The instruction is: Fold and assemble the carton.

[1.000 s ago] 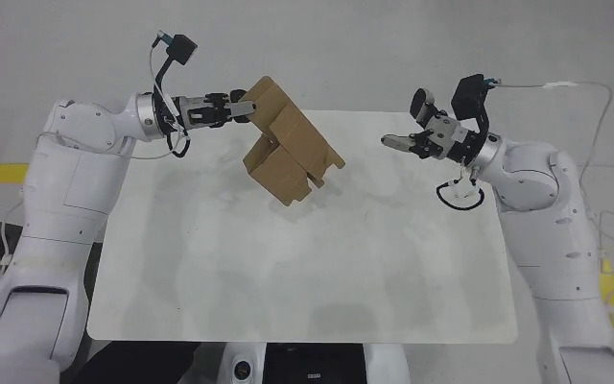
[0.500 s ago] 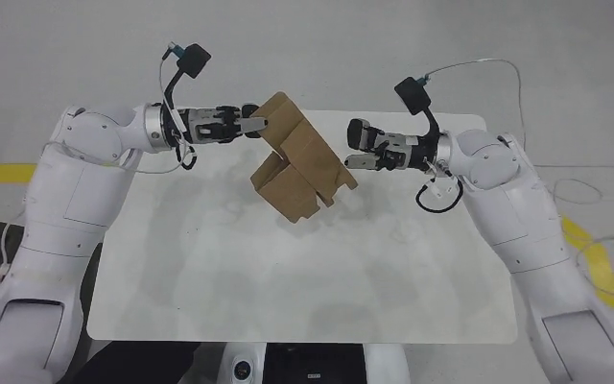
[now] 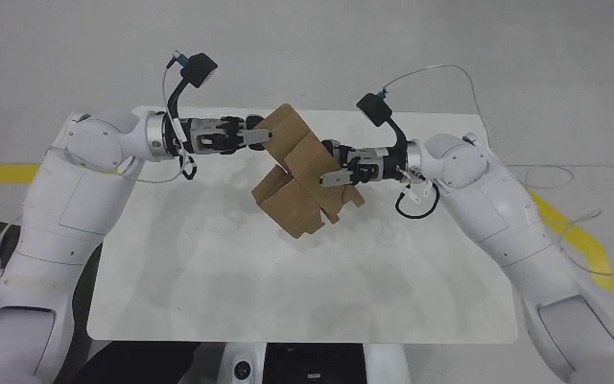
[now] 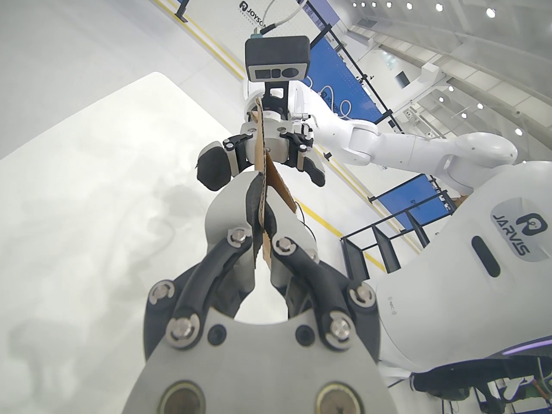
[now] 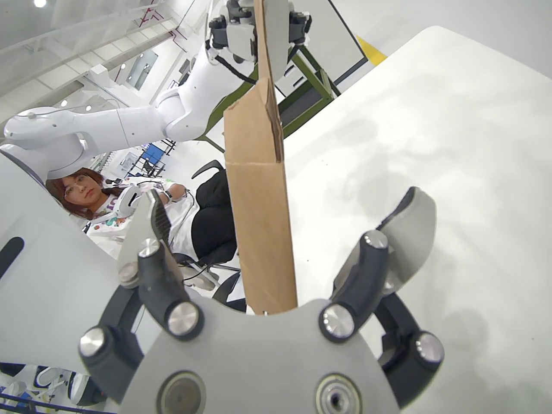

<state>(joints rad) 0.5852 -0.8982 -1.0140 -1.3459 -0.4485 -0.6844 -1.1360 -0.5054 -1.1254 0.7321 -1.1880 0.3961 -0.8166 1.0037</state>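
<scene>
One brown carton (image 3: pixel 305 171) hangs above the desk (image 3: pixel 288 288), long axis slanting between two claws: left claw (image 3: pixel 259 136) pinches its corner, right claw (image 3: pixel 331 165) gapes wide around a panel.

Partly cut-off logo lettering on the far wall panel (image 4: pixel 252 12)
</scene>
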